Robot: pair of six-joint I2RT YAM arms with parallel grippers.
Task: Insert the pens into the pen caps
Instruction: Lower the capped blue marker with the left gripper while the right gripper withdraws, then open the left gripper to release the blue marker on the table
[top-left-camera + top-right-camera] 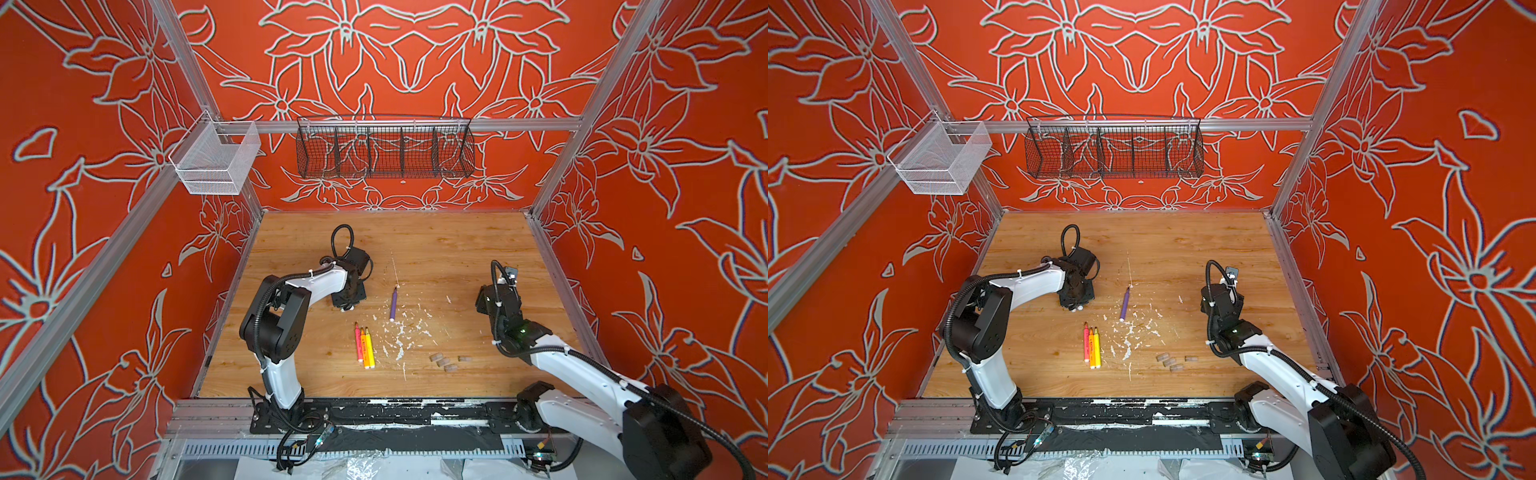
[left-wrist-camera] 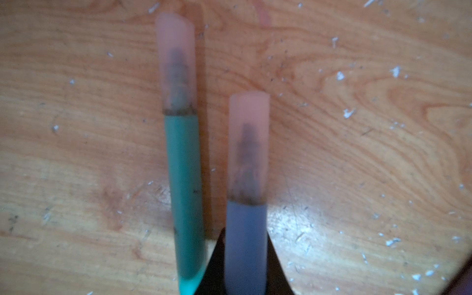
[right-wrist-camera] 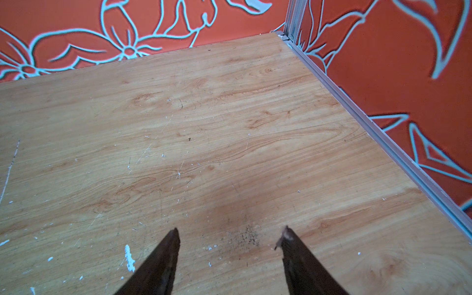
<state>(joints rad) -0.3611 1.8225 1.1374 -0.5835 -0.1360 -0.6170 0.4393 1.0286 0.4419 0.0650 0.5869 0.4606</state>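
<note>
Though blurred, blue pen (image 2: pixel 246 245) pinched in left claw (image 2: pixel 245 233), end cropped.

The left arm (image 1: pixel 316 286) is bending at the elbow and reaching inward, pointing the left gripper (image 1: pixel 348 303) steeply downward, its jaws pinching a blue pen (image 2: pixel 245 242). The right arm (image 1: pixel 552 353) is stretching forward, holding the right gripper (image 3: pixel 231 237) low, its jaws standing apart and empty.

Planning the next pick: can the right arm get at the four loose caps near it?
Probably yes: the right gripper is open and empty, and the caps lie uncovered on the table close by, with nothing in between.
</note>
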